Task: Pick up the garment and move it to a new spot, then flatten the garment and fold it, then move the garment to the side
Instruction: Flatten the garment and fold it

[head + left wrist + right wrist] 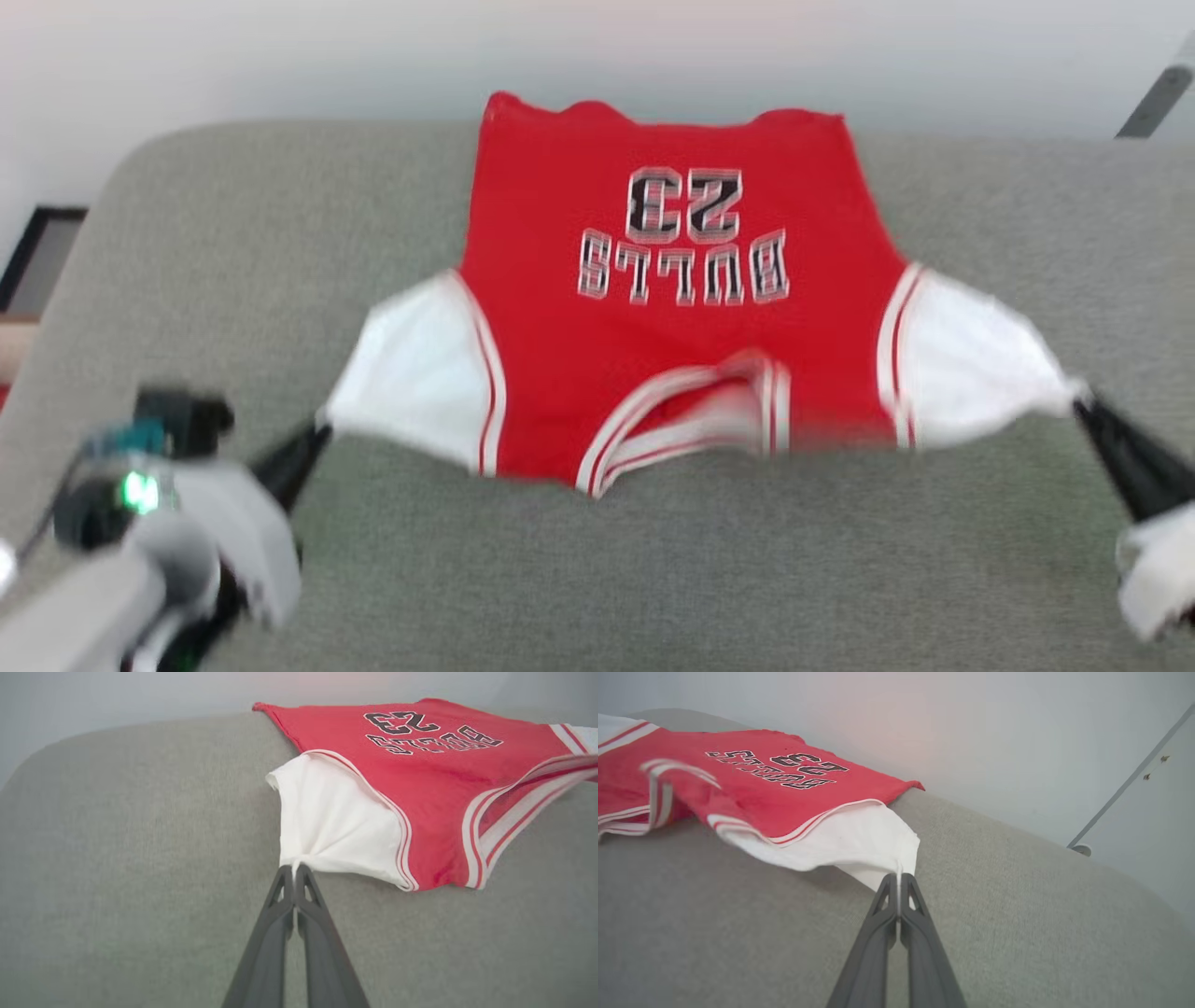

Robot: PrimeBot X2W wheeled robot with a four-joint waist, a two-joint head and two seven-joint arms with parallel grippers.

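Thin pinches on both sides here! The left gripper [313, 439] has its jaws closed on just the tip of the left sleeve [420, 373], and the right gripper [1083, 406] is clamped the same way on the tip of the right sleeve [971, 359].

That's the worry. So little white cloth is caught that a sharp tug could, I'd judge, pull a corner free and drop that side. An uneven pull would skew the shirt [653, 327] on the grey cushion [597, 579].

Watch the collar [691, 415], standing loose at the shirt's 6 o'clock. Dragged toward the robot, it may roll under. The hem [653, 117] sits at the cushion's far edge, 12 o'clock. Pushed away, it could slide off.

The shirt lies print up, stretched between the grippers. In the head view the left one is at 8 o'clock and the right at 3, with the red body ahead of both.
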